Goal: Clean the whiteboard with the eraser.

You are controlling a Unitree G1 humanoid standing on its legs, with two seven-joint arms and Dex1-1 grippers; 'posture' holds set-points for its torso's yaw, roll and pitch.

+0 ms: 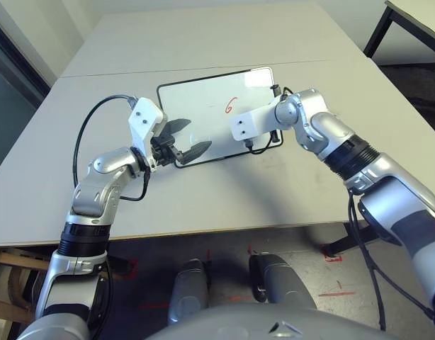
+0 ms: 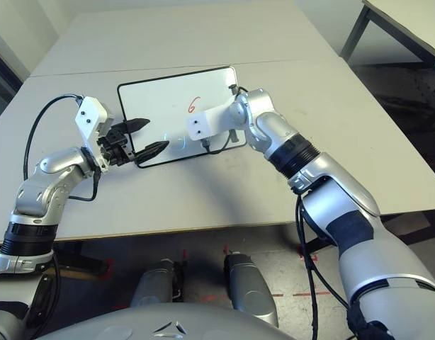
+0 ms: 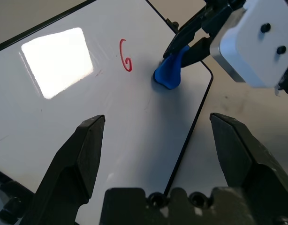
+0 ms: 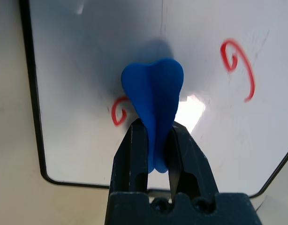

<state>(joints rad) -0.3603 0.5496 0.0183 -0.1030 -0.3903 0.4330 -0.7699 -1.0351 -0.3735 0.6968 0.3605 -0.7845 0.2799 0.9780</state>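
Observation:
The whiteboard (image 1: 203, 95) lies flat in the middle of the table, black-framed, with a red "6" (image 1: 230, 106) on it. My right gripper (image 4: 155, 129) is shut on the blue eraser (image 4: 154, 98), whose end presses on the board. It touches down beside the red "6" (image 3: 125, 55), and it partly covers a second red mark (image 4: 117, 111). My left gripper (image 1: 188, 139) hangs open over the board's near-left edge with nothing between its fingers (image 3: 90, 140). From the left wrist, the eraser (image 3: 168, 75) shows in the right gripper's black fingertips.
The board rests on a pale grey table (image 1: 224, 202) with room on every side. A black cable (image 1: 86, 124) loops beside my left arm. Another table (image 1: 416, 18) stands at the far right, beyond a gap of floor.

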